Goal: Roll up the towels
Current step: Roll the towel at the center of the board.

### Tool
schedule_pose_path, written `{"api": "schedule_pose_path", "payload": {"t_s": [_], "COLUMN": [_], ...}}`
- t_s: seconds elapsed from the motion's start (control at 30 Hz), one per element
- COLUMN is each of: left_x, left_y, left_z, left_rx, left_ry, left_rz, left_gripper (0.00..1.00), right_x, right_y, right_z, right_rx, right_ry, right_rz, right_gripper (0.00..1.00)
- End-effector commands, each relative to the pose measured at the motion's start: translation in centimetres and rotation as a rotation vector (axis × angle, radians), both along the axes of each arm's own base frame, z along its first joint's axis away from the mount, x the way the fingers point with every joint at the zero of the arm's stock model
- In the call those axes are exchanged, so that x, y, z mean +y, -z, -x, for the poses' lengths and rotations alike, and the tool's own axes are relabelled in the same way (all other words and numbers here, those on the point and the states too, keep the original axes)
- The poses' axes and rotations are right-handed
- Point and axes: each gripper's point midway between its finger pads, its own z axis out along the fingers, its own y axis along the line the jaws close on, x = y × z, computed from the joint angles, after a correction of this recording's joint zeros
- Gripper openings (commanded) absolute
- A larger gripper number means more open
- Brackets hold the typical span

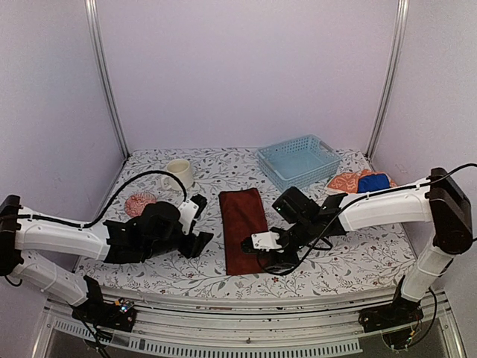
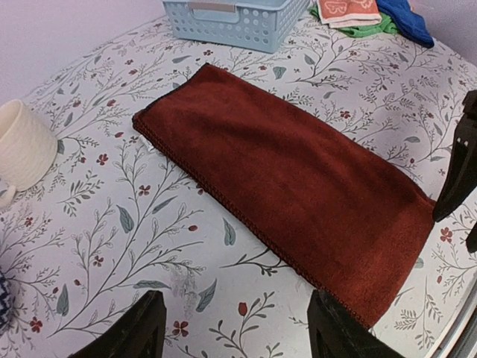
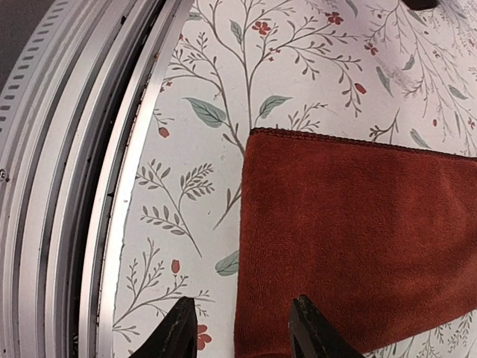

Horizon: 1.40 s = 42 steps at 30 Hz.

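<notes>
Floral table [image 1: 358,261], lilac walls [image 1: 246,74]. Rust-brown towel [image 1: 242,224] flat, unrolled. My left gripper [image 2: 237,298] just left of it, jaws wide, empty. My right gripper [image 3: 242,302] at its near end (jaws apart, astride the hem, not pinching). Heap of other towels [image 1: 373,182] well to its right.

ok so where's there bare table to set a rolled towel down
Bare: the far strip between the mug and the basket, and the stretch between the mug and the rust-brown towel. Crowded: the far right corner, where the towel pile sits by the basket, and the towel's near end, where the right gripper hovers.
</notes>
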Motion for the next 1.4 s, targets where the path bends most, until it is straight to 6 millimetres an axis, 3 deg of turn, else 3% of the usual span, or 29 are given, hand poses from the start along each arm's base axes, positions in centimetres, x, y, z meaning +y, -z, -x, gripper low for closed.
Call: {"api": "schedule_pose_path", "payload": {"t_s": [0.0,0.73,0.87,1.03,1.17,1.37], "left_x": [0.3,-0.1,-0.2,-0.8,-2.0,-5.4], "left_y": [0.6,1.5,1.1,0.2,1.0,1.9], "left_z": [0.3,1.4,1.9,3.7,5.6,9.1], "left_rx": [0.053,0.082,0.046,-0.015,-0.022,-0.121], "left_ry": [-0.028,0.042,0.059,0.153,0.253,0.402], "left_rz": [0.041,0.047,0.054,0.1,0.075,-0.012], "left_gripper": [0.66,0.63,0.62,0.62,0.62,0.6], "right_x": [0.3,-1.9,-2.4,-2.8,-2.4,-1.9], "right_y": [2.3,7.0,8.0,9.2,7.7,5.1], "right_z": [-0.1,-0.2,-0.4,0.2,0.9,1.7], "right_rx": [-0.018,-0.02,-0.028,-0.004,0.103,0.427], "right_ry": [0.009,0.04,0.039,0.011,-0.01,-0.031], "right_rz": [0.051,0.185,0.22,0.253,0.214,0.141], "right_gripper": [0.45,0.44,0.37,0.18,0.09,0.06]}}
